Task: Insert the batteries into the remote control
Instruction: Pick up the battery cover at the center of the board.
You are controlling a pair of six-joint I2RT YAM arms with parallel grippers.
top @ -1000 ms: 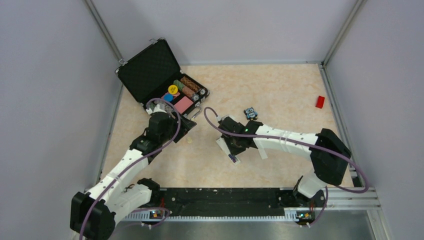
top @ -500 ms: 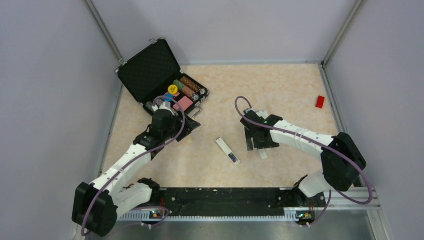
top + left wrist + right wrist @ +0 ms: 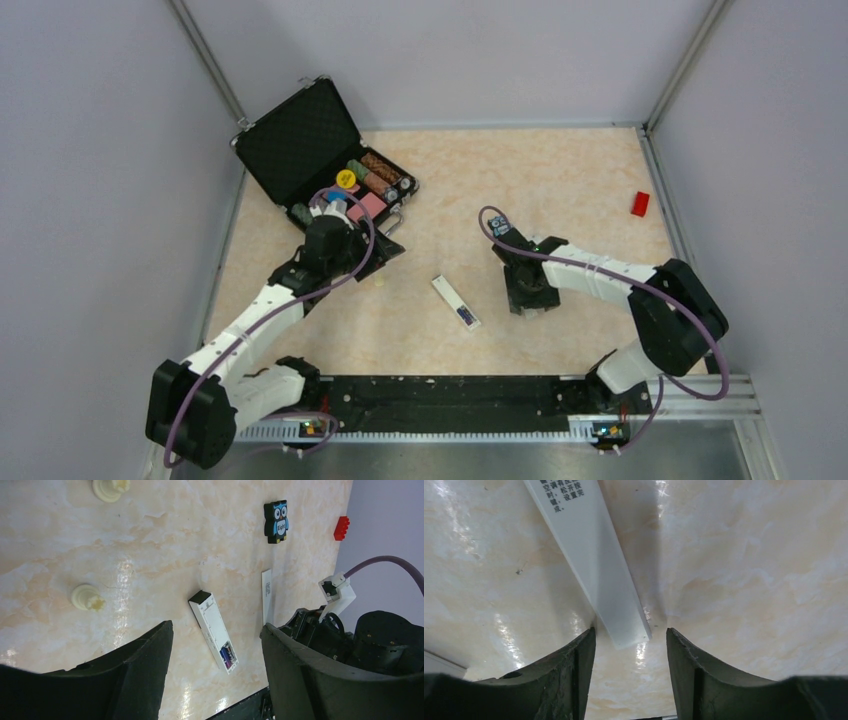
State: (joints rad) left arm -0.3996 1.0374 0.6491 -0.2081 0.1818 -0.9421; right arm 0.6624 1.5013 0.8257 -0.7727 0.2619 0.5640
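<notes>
The remote control [image 3: 455,301], a slim white bar, lies flat mid-table with nothing touching it. In the left wrist view its end compartment is uncovered and the purplish batteries [image 3: 227,656] sit inside it. My left gripper [image 3: 372,250] hovers open and empty to the remote's left, near the case. My right gripper [image 3: 630,645] is open and low over the table to the remote's right. The end of a flat white strip with printed text [image 3: 594,565] lies between its fingers, ungripped.
An open black case [image 3: 300,150] holding several small items stands at the back left. A blue-and-black owl gadget [image 3: 276,521] lies behind the right gripper, and a red block [image 3: 640,203] sits near the right wall. Two small cream pieces [image 3: 86,597] lie left of the remote.
The right gripper opened and moved right onto the white strip. The remote still lies free. The left gripper barely moved.
</notes>
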